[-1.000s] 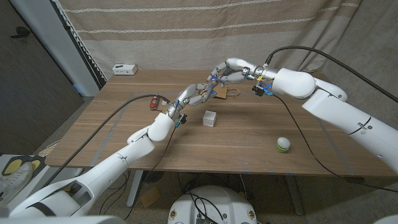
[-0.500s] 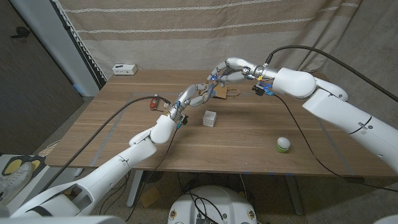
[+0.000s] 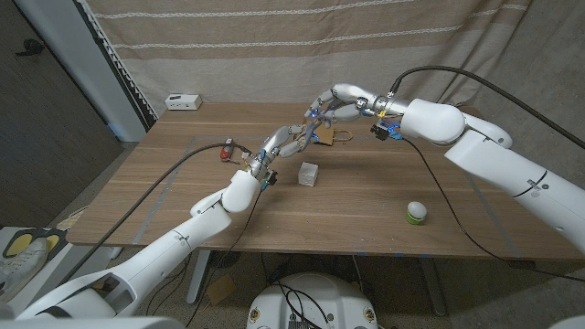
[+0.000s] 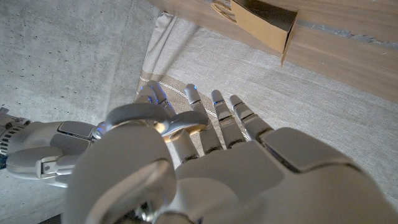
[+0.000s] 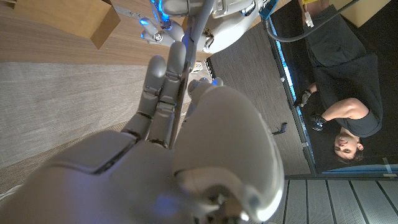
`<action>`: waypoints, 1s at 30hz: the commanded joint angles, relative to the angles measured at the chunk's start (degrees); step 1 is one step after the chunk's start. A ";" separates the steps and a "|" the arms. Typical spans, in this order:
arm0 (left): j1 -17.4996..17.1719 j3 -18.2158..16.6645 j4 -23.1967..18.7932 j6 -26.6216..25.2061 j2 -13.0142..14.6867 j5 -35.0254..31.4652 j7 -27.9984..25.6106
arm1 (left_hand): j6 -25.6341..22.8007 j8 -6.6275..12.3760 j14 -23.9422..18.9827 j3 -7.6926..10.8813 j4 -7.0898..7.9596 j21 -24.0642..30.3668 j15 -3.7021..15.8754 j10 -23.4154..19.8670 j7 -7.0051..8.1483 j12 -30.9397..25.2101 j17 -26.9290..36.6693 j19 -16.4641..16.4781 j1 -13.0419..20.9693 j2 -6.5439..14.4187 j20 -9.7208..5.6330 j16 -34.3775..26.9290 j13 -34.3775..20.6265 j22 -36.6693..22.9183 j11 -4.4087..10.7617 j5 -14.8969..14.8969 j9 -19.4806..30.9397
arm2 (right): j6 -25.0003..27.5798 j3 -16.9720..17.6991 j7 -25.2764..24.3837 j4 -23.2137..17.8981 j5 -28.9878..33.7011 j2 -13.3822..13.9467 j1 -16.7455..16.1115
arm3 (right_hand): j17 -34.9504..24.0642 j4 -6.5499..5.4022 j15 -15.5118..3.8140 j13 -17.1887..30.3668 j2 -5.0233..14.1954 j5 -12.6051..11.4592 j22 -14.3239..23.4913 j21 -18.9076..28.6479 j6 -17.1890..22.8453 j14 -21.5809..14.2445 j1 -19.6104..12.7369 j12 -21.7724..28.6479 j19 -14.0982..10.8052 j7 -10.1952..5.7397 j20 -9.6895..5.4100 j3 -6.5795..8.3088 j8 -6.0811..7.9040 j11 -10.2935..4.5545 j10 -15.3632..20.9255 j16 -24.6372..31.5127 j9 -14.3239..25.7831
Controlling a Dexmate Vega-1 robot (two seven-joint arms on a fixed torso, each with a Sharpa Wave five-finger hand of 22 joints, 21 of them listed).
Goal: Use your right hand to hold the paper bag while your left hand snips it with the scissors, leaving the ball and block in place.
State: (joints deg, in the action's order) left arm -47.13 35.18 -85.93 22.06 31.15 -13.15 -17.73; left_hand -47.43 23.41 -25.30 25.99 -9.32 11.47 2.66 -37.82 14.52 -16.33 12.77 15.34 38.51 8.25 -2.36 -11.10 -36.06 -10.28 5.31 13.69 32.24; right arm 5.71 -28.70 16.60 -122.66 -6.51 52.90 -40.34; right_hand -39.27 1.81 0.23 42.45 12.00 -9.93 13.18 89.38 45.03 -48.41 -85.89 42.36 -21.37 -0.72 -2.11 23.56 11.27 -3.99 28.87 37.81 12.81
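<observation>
- Paper bag (image 3: 335,135) lies at the table's (image 3: 366,196) far middle, partly covered by both hands.
- Right hand (image 3: 331,105) reaches over the bag from above; whether it grips the bag cannot be told.
- Left hand (image 3: 285,140) stretches toward the bag, fingers (image 4: 219,112) extended together; grip unclear.
- Scissors (image 3: 227,149) lie left of the left wrist.
- Block (image 3: 309,174) and ball (image 3: 417,212) sit nearer, well apart.
- Left wrist view shows the bag's brown edge (image 4: 264,22).

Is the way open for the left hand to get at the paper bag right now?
Probably yes: the left hand is already close beside the paper bag, nothing between them; the block sits nearer, off its line.
</observation>
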 commanded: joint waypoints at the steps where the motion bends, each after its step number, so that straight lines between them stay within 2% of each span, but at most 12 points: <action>1: -0.31 -0.29 -0.32 -0.13 0.23 1.35 0.23 | 8.13 20.63 0.15 11.74 10.53 0.23 10.23 -6.56 -2.03 -0.40 0.03 0.02 -1.14 0.20 -7.93 0.10 -0.68 -0.16 7.19 0.87 0.56 | 0.90 -0.19 0.30 -0.48 -0.23 -0.02 0.07 | 0.05 -0.16 -13.18 0.14 -0.04 -0.25 0.17 -0.01 0.07 1.01 -0.31 -0.19 0.26 -0.51 -10.21 -0.30 -0.19 -0.21 0.51 -0.10 0.02; 9: -0.20 -0.21 -0.04 0.33 0.25 1.47 0.41 | 7.82 21.50 0.48 13.57 10.07 0.52 10.23 -6.52 -2.07 -0.62 -0.13 0.57 -2.68 0.14 -8.22 0.11 -1.49 -0.33 7.22 0.72 -0.97 | 1.20 0.26 -0.20 -0.88 -1.17 0.07 -0.60 | 0.11 -0.76 -13.25 -0.22 -0.84 -0.21 0.19 0.13 -1.54 1.05 1.17 -0.19 0.73 -0.58 -9.97 -1.50 -0.64 0.33 1.57 0.16 0.06; 12: -0.11 -0.19 0.13 0.57 0.23 1.58 0.54 | 7.83 21.94 0.76 14.18 9.72 0.53 10.21 -6.53 -2.04 -0.64 -0.24 0.60 -3.06 0.06 -8.17 0.16 -1.66 -0.33 7.23 0.54 -1.18 | 1.70 0.27 -0.48 -1.07 -1.15 0.16 -0.75 | 0.07 -1.38 -13.31 -0.48 -1.29 -0.12 0.24 0.32 -1.67 1.22 2.76 -0.38 0.86 -0.52 -9.71 -2.82 -0.52 0.74 1.82 0.42 0.10; 14: -0.09 -0.20 0.20 0.66 0.22 1.53 0.47 | 7.95 22.10 0.85 14.58 9.52 0.53 10.18 -6.51 -2.08 -0.52 -0.29 0.63 -3.33 0.06 -8.22 0.15 -1.62 -0.32 7.27 0.41 -1.48 | 1.66 0.32 -0.34 -0.79 -1.70 0.08 -0.78 | -0.05 -2.77 -13.21 -0.96 -1.57 0.07 0.03 0.18 -1.89 1.45 6.17 -0.67 1.14 -0.30 -9.38 -5.20 -0.37 0.98 2.44 1.07 0.14; 17: -0.07 -0.24 0.19 0.65 0.25 1.51 0.49 | 7.83 22.49 0.96 15.32 9.24 0.52 10.18 -6.50 -2.08 -0.34 -0.37 0.64 -3.94 0.05 -8.27 0.14 -1.57 -0.32 7.27 0.17 -2.15 | 1.74 0.37 -0.81 -0.78 -1.67 0.02 -0.91 | -0.09 -5.22 -12.90 -1.77 -1.37 0.01 -0.53 -0.09 -2.70 2.33 11.49 -1.33 1.10 0.15 -9.21 -7.97 -0.38 1.55 3.04 1.78 0.15; 19: -0.01 -0.24 0.26 0.67 0.28 1.49 0.56 | 7.73 22.68 1.12 15.64 9.03 0.51 10.16 -6.58 -2.10 -0.28 -0.43 0.63 -4.15 -0.02 -8.26 0.18 -1.52 -0.31 7.28 0.08 -2.42 | 1.69 0.42 -1.09 -0.81 -1.60 0.03 -0.98 | -0.03 -5.99 -12.77 -2.15 -1.41 -0.01 -0.91 -0.43 -2.89 2.78 13.42 -1.60 1.13 0.48 -9.20 -8.79 -0.34 1.87 3.45 1.97 0.13; 20: 0.03 -0.25 0.27 0.61 0.31 1.34 0.50 | 7.57 22.94 1.17 15.93 8.89 0.49 10.16 -6.72 -2.06 -0.26 -0.45 0.62 -4.39 -0.05 -8.21 0.16 -1.50 -0.30 7.28 -0.02 -2.60 | 1.86 0.45 -1.24 -0.88 -1.60 0.01 -1.02 | -0.02 -6.73 -12.60 -2.50 -1.55 0.06 -1.26 -0.71 -3.00 3.11 15.29 -1.85 1.03 0.58 -9.11 -9.66 -0.30 2.11 3.74 2.23 0.11; 22: -0.06 -0.45 0.27 0.44 0.31 1.49 0.31 | 7.60 23.01 1.32 16.39 8.62 0.49 10.15 -6.85 -2.08 -0.18 -0.51 0.62 -4.73 -0.09 -8.28 0.18 -1.43 -0.29 7.28 -0.17 -3.24 | 2.11 0.51 -1.45 -0.91 -1.76 -0.04 -1.11 | 0.14 -7.87 -12.42 -3.01 -1.33 0.00 -1.76 -1.12 -3.47 3.84 17.97 -2.25 0.83 0.82 -9.12 -10.59 -0.35 2.36 4.14 2.37 0.07; 26: -0.18 -0.88 0.30 0.25 0.35 2.56 0.56 | 7.52 23.32 1.50 17.04 8.30 0.45 10.15 -7.00 -2.10 -0.23 -0.56 0.55 -5.21 -0.08 -8.27 0.17 -1.59 -0.28 7.28 -0.38 -3.81 | 2.39 0.42 -1.74 -0.92 -1.72 -0.07 -1.12 | 0.54 -8.77 -12.15 -3.61 -1.08 -0.13 -2.26 -1.74 -3.78 5.27 20.47 -2.82 0.92 1.01 -9.19 -11.16 -0.30 2.89 4.29 2.05 -0.01; 28: -0.24 -0.94 0.21 0.11 0.44 2.44 0.47 | 7.38 23.52 1.59 17.37 8.16 0.45 10.15 -7.02 -2.11 -0.15 -0.58 0.54 -5.48 -0.07 -8.26 0.18 -1.54 -0.28 7.27 -0.48 -4.11 | 2.76 0.45 -2.00 -1.02 -1.82 -0.15 -1.18 | 0.95 -9.04 -11.94 -4.08 -1.15 -0.21 -2.56 -2.26 -4.49 7.15 21.94 -3.53 1.08 0.97 -9.19 -11.37 -0.39 2.90 3.81 1.41 -0.08; 29: -0.24 -0.93 0.19 0.12 0.51 2.44 0.53 | 7.29 23.55 1.64 17.55 8.06 0.46 10.15 -6.96 -2.10 0.03 -0.60 0.55 -5.59 -0.07 -8.24 0.18 -1.33 -0.28 7.28 -0.53 -4.38 | 3.00 0.52 -2.37 -1.16 -1.79 -0.18 -1.35 | 1.20 -9.09 -11.67 -4.29 -1.13 -0.27 -2.65 -2.46 -4.81 8.30 22.49 -3.89 1.16 0.99 -9.21 -11.38 -0.41 3.38 3.53 0.96 -0.11; 30: -0.33 -0.95 0.08 0.08 0.53 2.55 0.57 | 7.50 23.97 1.65 17.78 7.94 0.46 10.15 -7.05 -2.08 0.03 -0.62 0.54 -5.78 -0.10 -8.24 0.17 -1.32 -0.28 7.27 -0.58 -3.94 | 3.03 0.56 -2.55 -1.22 -1.73 -0.14 -1.44 | 1.61 -9.00 -10.79 -4.70 -1.28 -0.30 -2.71 -2.82 -5.20 11.00 23.52 -4.63 1.73 0.90 -9.15 -11.52 -0.34 3.79 2.88 0.02 -0.17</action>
State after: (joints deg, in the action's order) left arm -47.27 34.71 -85.82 22.42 31.42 -11.41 -17.27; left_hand -46.62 28.60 -23.95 30.44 -13.76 11.69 2.35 -37.27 15.33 -16.52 12.03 15.34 33.47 8.18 -2.36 -11.10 -37.41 -10.39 5.86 13.31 28.08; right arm 7.66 -28.38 15.46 -123.51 -8.14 52.90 -41.26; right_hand -38.15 -6.95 0.64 38.24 10.89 -9.87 10.61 87.18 40.70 -47.98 -64.02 38.72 -20.97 0.28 -1.72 12.28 10.78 -0.94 32.58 39.04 12.70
